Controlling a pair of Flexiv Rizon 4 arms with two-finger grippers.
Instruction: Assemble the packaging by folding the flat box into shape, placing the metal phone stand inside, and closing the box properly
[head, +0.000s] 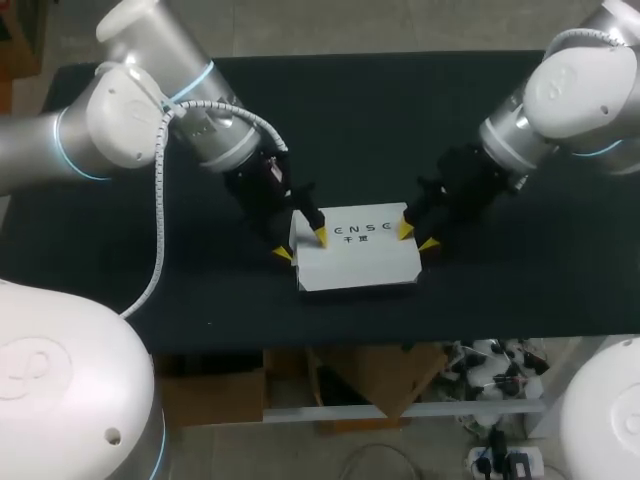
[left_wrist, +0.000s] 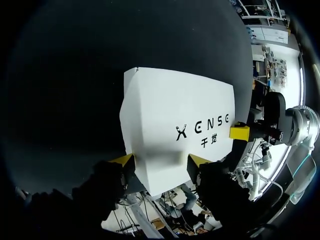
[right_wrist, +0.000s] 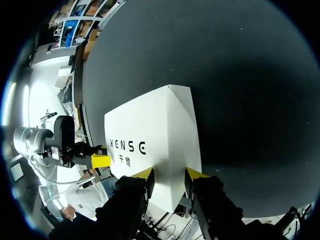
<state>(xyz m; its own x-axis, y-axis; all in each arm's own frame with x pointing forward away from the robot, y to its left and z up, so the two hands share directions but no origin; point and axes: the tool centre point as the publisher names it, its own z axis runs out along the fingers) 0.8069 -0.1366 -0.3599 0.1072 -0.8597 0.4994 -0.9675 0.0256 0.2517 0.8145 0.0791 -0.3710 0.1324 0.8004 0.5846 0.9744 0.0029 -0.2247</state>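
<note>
The white box (head: 355, 250) lies folded and closed, printed side up, near the front middle of the black table. My left gripper (head: 302, 245) straddles its left end, one yellow tip over the lid and one outside the wall. In the left wrist view this gripper (left_wrist: 160, 164) stands open with the box (left_wrist: 175, 110) corner between its fingers. My right gripper (head: 418, 236) is at the right end. In the right wrist view it (right_wrist: 169, 175) stands open astride the box (right_wrist: 155, 125) end, with one finger over the lid and one outside the wall. The metal phone stand is not in sight.
The black table (head: 400, 120) stretches bare behind the box and to both sides. Its front edge runs just below the box. Both arms come in low from the sides, meeting at the box.
</note>
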